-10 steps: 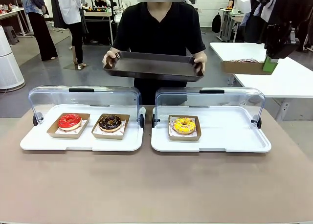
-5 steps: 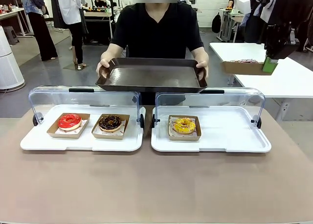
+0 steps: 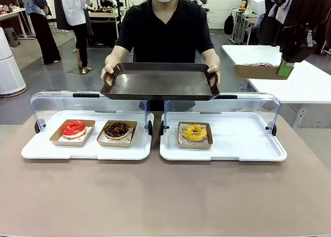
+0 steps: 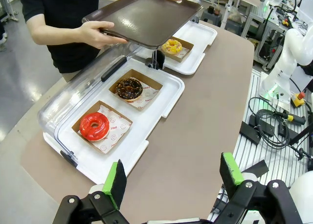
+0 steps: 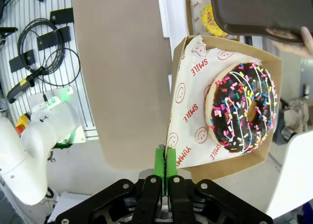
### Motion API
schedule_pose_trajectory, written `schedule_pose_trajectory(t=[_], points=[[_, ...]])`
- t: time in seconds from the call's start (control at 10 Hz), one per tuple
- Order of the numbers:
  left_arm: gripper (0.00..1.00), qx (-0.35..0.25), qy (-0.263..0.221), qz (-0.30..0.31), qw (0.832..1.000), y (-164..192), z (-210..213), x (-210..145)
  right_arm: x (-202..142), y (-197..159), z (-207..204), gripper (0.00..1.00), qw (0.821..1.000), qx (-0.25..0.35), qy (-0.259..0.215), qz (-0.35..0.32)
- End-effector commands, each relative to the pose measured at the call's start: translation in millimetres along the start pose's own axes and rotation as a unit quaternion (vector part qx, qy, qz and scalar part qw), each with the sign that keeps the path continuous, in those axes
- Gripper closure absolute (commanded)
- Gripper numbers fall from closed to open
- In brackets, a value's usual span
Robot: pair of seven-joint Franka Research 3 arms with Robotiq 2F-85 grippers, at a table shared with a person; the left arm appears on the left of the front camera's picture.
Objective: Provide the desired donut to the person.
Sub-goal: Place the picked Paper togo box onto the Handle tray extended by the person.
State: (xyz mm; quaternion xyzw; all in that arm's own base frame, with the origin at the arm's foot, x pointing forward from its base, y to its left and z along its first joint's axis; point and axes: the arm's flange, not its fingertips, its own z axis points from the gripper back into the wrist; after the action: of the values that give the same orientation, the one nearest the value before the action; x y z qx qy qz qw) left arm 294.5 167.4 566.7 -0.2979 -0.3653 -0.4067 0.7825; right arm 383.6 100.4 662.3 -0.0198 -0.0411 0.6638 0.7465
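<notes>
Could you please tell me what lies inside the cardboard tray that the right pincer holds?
Inside the cardboard tray: a chocolate donut with coloured sprinkles on printed paper, which hides the tray's floor.

On the brown table (image 3: 165,195), a white plastic left display tray (image 3: 88,151) holds a red-glazed donut (image 3: 73,128) left of a chocolate donut (image 3: 116,129). Just right of it, a right display tray (image 3: 243,144) holds a yellow donut (image 3: 194,132) at its left end. Behind, the person (image 3: 165,35) holds a dark serving tray (image 3: 160,83) over their lids. Far right, my right gripper (image 5: 165,156) pinches a cardboard box (image 5: 232,166) carrying a sprinkled donut (image 5: 242,106).
</notes>
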Motion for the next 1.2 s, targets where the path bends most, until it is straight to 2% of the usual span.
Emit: schedule_pose_trajectory(t=[0.0,0.4,0.8,1.1], points=[[0.00,-0.001,-0.004,-0.007,1.000,0.3,1.6,-1.7,-0.9,3.2,-1.3,1.00,1.000,-0.001,0.002,-0.001],[0.00,-0.001,-0.004,-0.007,1.000,0.3,1.6,-1.7,0.0,0.0,0.0,0.98,1.000,0.000,0.000,0.000],[0.00,-0.001,-0.004,-0.007,1.000,0.3,1.6,-1.7,79.8,-27.5,33.7,0.98,0.998,-0.045,-0.003,0.032],[0.00,-0.001,-0.004,-0.007,1.000,0.3,1.6,-1.7,136.6,-68.6,20.8,0.98,0.998,-0.039,-0.026,0.033]])
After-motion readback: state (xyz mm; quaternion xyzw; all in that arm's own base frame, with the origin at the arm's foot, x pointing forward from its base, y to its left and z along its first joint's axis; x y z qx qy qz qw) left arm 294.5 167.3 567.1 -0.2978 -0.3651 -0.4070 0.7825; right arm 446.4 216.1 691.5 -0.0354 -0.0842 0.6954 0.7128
